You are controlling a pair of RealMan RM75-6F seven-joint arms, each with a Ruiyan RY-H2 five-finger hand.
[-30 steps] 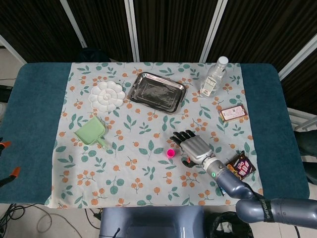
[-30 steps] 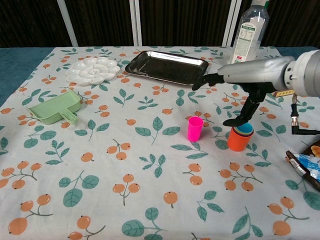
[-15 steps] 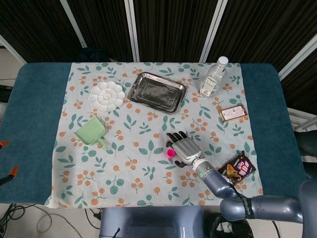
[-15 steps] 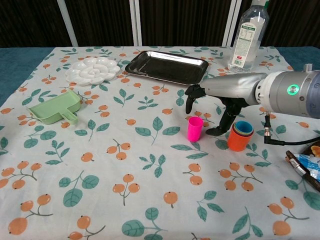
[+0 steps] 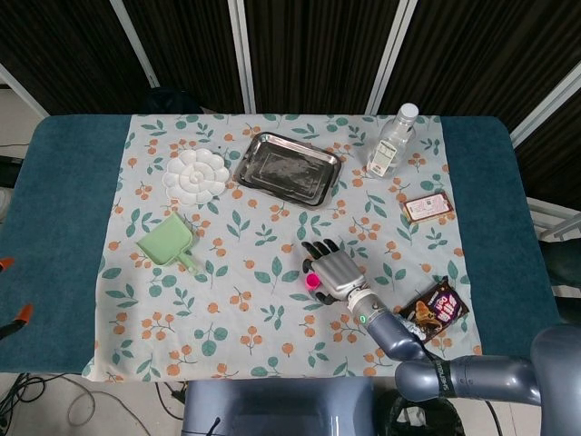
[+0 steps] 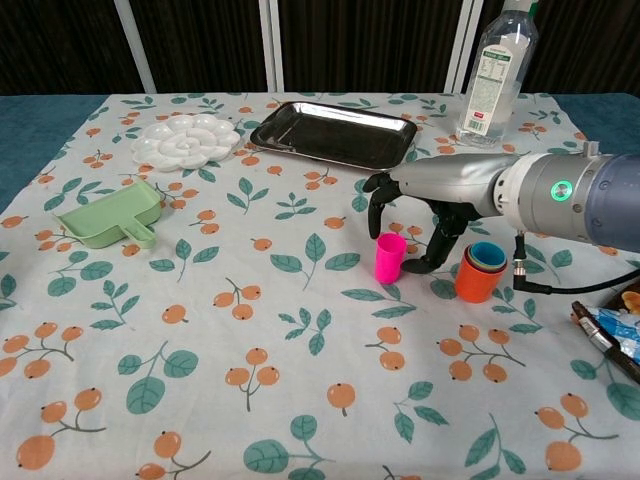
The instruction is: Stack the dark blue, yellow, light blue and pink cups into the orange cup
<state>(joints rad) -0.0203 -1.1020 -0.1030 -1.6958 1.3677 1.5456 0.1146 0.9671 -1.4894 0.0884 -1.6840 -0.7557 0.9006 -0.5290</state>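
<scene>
A pink cup (image 6: 390, 256) stands upright on the floral cloth, seen from above as a small pink dot (image 5: 311, 282) in the head view. My right hand (image 6: 415, 195) hovers over it with fingers spread and curved down on both sides of it, none closed on it; the same right hand (image 5: 333, 269) covers the spot beside the cup. To the cup's right stands the orange cup (image 6: 479, 276) with a light blue cup (image 6: 489, 256) nested at its top. The head view hides the orange cup under my arm. My left hand shows only at the left edge of the head view.
A steel tray (image 6: 334, 132) and a clear bottle (image 6: 494, 68) stand at the back, a white flower palette (image 6: 187, 139) and green scoop (image 6: 112, 215) on the left. Snack packets (image 5: 436, 307) lie at the right near the table's edge, a small card (image 5: 427, 207) further back.
My right hand has moved left from above the orange cup to above the pink cup, and its fingers have come down around it. The cups have not moved.
</scene>
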